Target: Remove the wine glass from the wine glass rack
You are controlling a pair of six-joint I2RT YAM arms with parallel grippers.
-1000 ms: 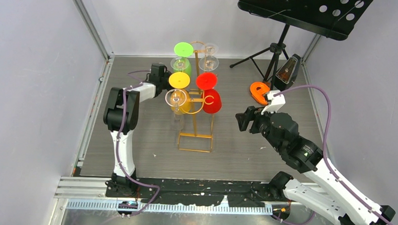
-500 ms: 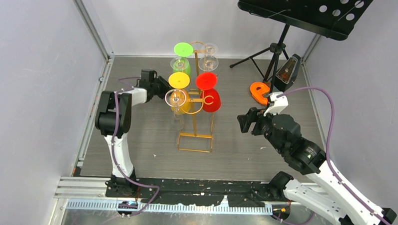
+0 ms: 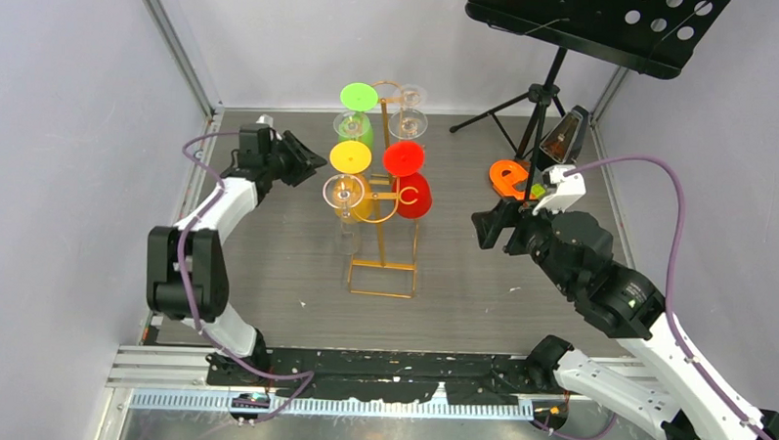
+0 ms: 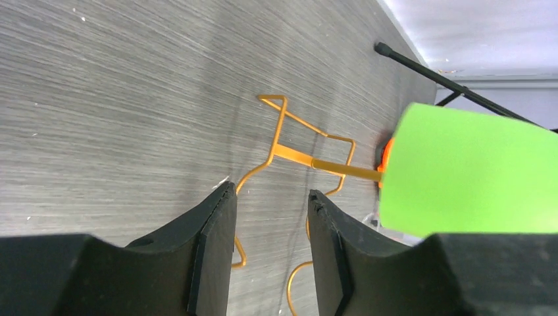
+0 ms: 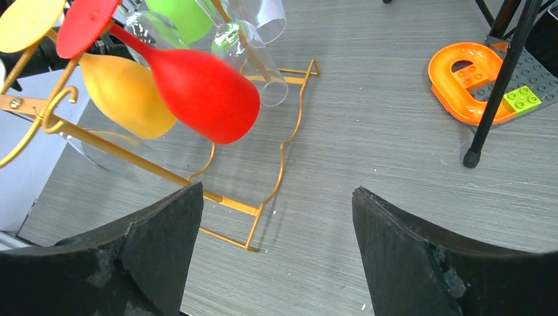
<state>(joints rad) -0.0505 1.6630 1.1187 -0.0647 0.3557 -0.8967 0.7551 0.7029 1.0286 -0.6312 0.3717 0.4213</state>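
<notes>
The gold wire wine glass rack (image 3: 383, 247) stands mid-table. Hanging from it are a green glass (image 3: 354, 124), a yellow glass (image 3: 354, 180), a red glass (image 3: 412, 189) and clear glasses (image 3: 409, 118) (image 3: 344, 192). My left gripper (image 3: 308, 158) is open and empty, just left of the rack, pointing at it. In the left wrist view (image 4: 270, 194) the green glass (image 4: 460, 172) is to the right of my fingers and the rack base (image 4: 309, 157) is beyond them. My right gripper (image 3: 483, 228) is open wide and empty, to the right of the rack. The right wrist view (image 5: 276, 197) shows the red glass (image 5: 197, 89) and the yellow glass (image 5: 128, 95).
A black tripod music stand (image 3: 542, 88) stands at the back right, with its leg in the right wrist view (image 5: 500, 79). A metronome (image 3: 567, 138) and an orange toy piece (image 3: 507, 178) lie by it. Grey walls close in the left, back and right sides.
My left arm has swung its elbow out to the left, and its gripper has drawn back left from the glasses. My right gripper has shifted slightly right and further back.
</notes>
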